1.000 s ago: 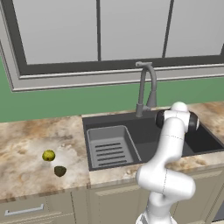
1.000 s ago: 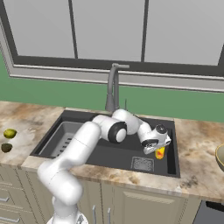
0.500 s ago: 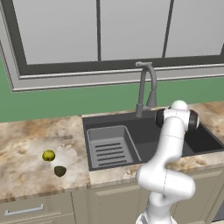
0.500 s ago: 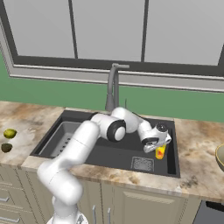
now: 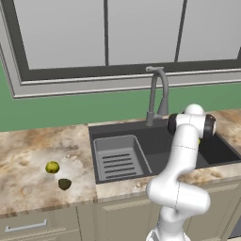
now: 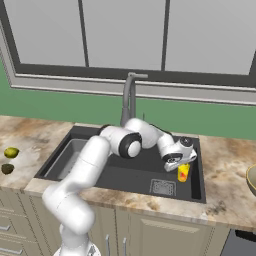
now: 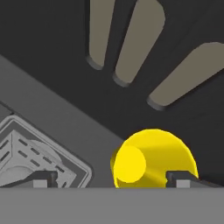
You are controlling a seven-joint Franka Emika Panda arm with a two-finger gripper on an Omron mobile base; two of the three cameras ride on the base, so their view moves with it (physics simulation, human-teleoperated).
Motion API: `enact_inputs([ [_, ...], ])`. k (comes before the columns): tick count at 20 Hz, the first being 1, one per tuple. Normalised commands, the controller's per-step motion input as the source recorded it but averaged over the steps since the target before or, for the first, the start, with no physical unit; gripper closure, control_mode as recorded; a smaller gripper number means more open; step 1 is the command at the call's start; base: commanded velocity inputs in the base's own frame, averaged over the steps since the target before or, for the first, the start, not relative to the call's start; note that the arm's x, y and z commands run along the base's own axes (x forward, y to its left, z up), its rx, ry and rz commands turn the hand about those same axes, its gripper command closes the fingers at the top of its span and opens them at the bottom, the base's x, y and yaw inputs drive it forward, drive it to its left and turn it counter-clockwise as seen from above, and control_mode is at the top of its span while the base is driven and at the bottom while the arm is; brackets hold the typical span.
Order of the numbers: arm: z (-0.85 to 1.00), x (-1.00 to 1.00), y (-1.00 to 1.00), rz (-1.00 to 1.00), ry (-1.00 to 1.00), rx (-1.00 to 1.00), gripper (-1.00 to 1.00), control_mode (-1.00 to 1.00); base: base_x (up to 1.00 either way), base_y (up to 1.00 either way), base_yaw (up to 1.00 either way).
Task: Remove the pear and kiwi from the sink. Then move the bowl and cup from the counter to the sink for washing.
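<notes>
While the arm reaches down into the right part of the sink [image 6: 195,187], the end effector [image 6: 176,161] hangs just above a yellow cup [image 6: 183,172] with its two fingers spread wide apart, gripping nothing. In the hand view the cup [image 7: 151,159] is seen from above, its round mouth open toward the camera, and the dark fingertips [image 7: 43,177] are at the bottom, the left one off to its left and the right one over its right part; whether they touch it I cannot tell. The cup stands upright on the dark floor of the sink, close to the right wall and just beside the square drain grate [image 6: 162,187]. In the left part of the basin sits the lighter ribbed tray [image 5: 120,160], and the tall faucet [image 5: 157,92] rises behind the sink.

On the desk [image 5: 28,179], well to the left of the sink, lie the pear [image 5: 52,166] and the kiwi [image 5: 64,183], near to each other but apart. At the right edge of the right base view, a part of the tan bowl [image 6: 251,178] rests on the desk, well apart from the sink.
</notes>
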Motion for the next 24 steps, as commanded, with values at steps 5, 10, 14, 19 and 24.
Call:
enact_inputs([
  [5, 0.36, -0.21, -0.12, -0.05, 0.0, 0.0, -1.0, -1.0, 0.0, 0.0, 0.0],
  [10, 0.39, -0.24, -0.1, -0.08, 0.0, 0.0, -1.0, -1.0, 0.0, 0.0, 0.0],
  [14, 0.42, -0.26, -0.1, -0.11, 0.0, -0.02, -1.0, -1.0, 0.0, 0.0, 0.0],
  [19, 0.44, -0.26, -0.07, -0.13, 0.0, -0.03, -1.0, -1.0, 0.0, 0.0, 0.0],
  [24, 0.45, -0.29, -0.1, -0.13, -0.01, -0.03, -1.0, -1.0, 0.0, 0.0, 0.0],
])
